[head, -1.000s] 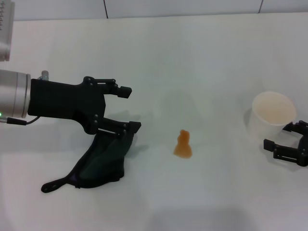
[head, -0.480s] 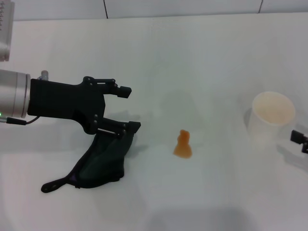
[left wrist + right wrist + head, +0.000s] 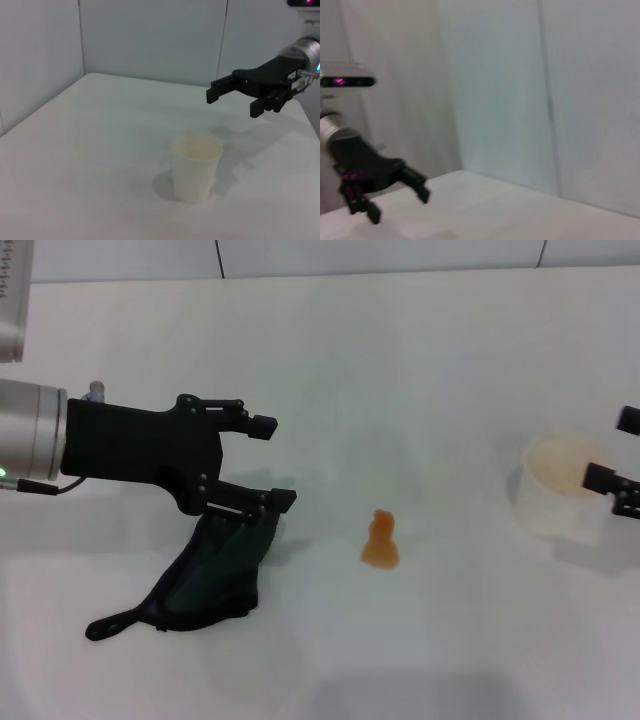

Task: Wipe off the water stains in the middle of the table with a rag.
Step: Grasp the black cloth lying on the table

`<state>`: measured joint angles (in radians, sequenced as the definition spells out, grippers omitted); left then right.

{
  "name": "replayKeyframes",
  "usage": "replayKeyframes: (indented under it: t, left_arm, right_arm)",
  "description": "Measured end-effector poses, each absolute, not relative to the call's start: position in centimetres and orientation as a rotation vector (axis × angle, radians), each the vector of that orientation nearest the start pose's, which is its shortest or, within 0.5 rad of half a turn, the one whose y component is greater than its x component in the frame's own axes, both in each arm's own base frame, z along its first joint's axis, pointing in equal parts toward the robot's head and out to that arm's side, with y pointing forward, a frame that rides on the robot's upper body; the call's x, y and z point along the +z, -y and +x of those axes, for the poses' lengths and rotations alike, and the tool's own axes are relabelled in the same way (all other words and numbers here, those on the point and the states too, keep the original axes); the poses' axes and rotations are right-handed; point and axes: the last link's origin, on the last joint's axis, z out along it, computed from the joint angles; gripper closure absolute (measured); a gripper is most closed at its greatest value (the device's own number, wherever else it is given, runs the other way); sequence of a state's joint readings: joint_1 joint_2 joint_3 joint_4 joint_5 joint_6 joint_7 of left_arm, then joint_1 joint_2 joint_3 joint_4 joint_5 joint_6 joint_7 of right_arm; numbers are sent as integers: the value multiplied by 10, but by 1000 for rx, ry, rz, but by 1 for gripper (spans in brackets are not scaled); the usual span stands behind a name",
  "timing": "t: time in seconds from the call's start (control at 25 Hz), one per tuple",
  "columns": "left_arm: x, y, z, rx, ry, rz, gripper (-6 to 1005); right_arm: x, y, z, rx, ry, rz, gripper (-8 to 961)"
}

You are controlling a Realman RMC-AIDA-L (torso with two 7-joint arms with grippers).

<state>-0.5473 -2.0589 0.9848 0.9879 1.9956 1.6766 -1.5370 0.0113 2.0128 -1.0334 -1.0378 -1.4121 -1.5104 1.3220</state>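
The small orange-amber bell-shaped water stains (image 3: 380,540) sit near the middle of the broad white smooth table (image 3: 400,360), with bare tabletop all around the blotch and nothing lying over it. To the robot's left of it, apart from it, lies the soft dark green-black rag (image 3: 215,575), crumpled in folds on the table, with a thin tail-like corner reaching out toward the left near edge.

The black left gripper (image 3: 266,460) hovers at the rag's upper end. Its two fingers are spread wide, one pointing out over bare table, the other lying just over the top of the cloth; whether that lower finger actually touches the rag cannot be told. It grips nothing. Between this gripper and the blotch the table is bare.

On the far side of the blotch, well to the robot's right, stands a translucent white plastic cup (image 3: 565,495), upright. In the left wrist view the same cup (image 3: 196,167) stands alone on the table. The black right gripper (image 3: 628,465) hangs above and just beyond the cup at the right edge of the head view; its fingers stand apart and hold nothing, as the left wrist view shows it (image 3: 235,97) raised over the table behind the cup.
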Motion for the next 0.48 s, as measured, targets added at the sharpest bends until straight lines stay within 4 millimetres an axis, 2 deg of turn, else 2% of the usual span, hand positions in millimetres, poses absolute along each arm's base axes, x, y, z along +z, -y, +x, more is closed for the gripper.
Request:
replayKeyframes:
  t: [0.28,0.48]
  left_arm:
    - [14,-335,-202,-451,261,-3011,109]
    - [15,-336,-202,-449,275,-3008,110]
  right_arm:
    - [72,-270,266,681,-379,-2561,83]
    - [75,-277,245,556,-322,-2628,84]
